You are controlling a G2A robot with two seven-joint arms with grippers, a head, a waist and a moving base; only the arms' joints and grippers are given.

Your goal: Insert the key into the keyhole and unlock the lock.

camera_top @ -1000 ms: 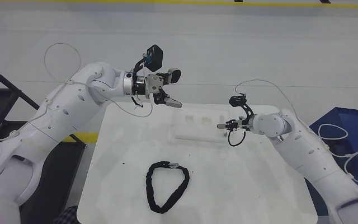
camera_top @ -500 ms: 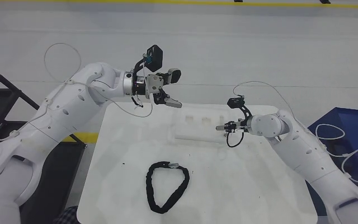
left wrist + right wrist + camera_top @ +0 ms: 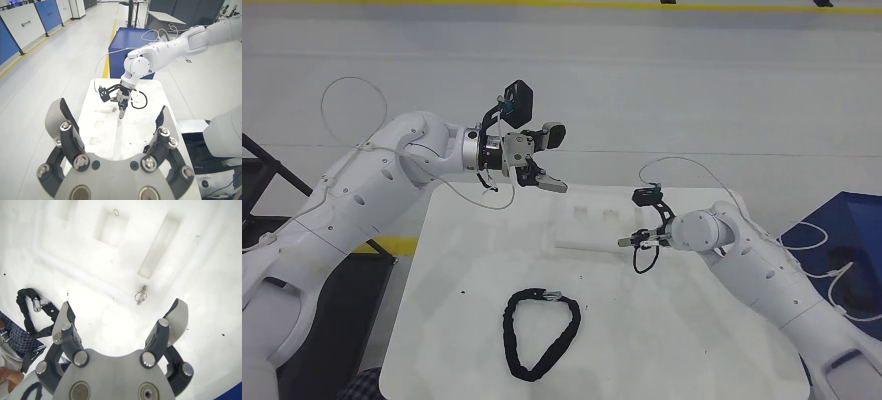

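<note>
On the white tabletop, the small silver ringed key lies mid-frame beside a long white foam recess, ahead of the right jaws, wide open and empty. The left jaws gape empty too. Thin and low, the key could skid from a pinch.

Shiny metal key, cloth-sleeved lock, matt foam tray.

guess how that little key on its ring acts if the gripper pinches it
The key lies flat and thin, so it will probably be hard to get under and may slide. Its ring likely lets it swing once lifted.
</note>
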